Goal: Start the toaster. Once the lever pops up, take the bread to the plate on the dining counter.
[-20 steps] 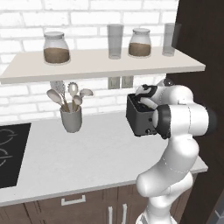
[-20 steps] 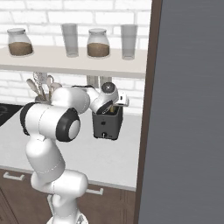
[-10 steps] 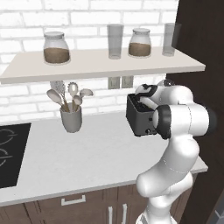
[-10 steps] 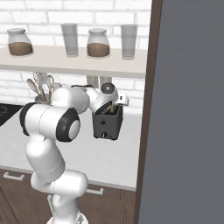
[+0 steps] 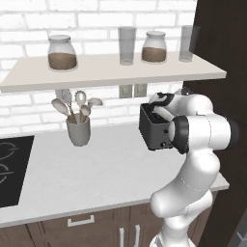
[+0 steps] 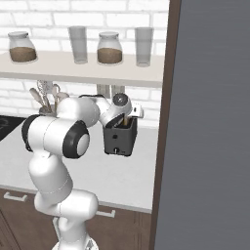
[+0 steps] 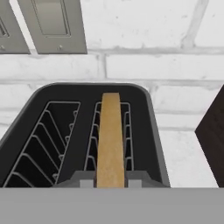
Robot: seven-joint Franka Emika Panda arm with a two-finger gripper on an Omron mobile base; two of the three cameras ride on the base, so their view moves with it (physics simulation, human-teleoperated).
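The black toaster (image 5: 153, 131) (image 6: 119, 140) stands on the pale worktop against the brick wall. From above, its rim (image 7: 150, 109) frames two slots. The left slot is empty and the bread (image 7: 110, 140) stands on edge in the right one. My gripper (image 7: 110, 183) reaches down over the toaster's top (image 5: 161, 112) (image 6: 125, 116). Its two fingertips (image 7: 87, 182) press against the two faces of the slice, shut on it. The plate and the dining counter are out of view.
A grey utensil cup (image 5: 78, 131) stands left of the toaster, and a black hob (image 5: 9, 169) lies further left. A shelf (image 5: 111, 72) with jars and glasses hangs overhead. A dark tall panel (image 6: 210, 122) rises close on the right. Wall outlets (image 7: 52, 26) are behind the toaster.
The fingers have drawn together from wide open onto the bread slice. The arm and toaster have stayed in place.
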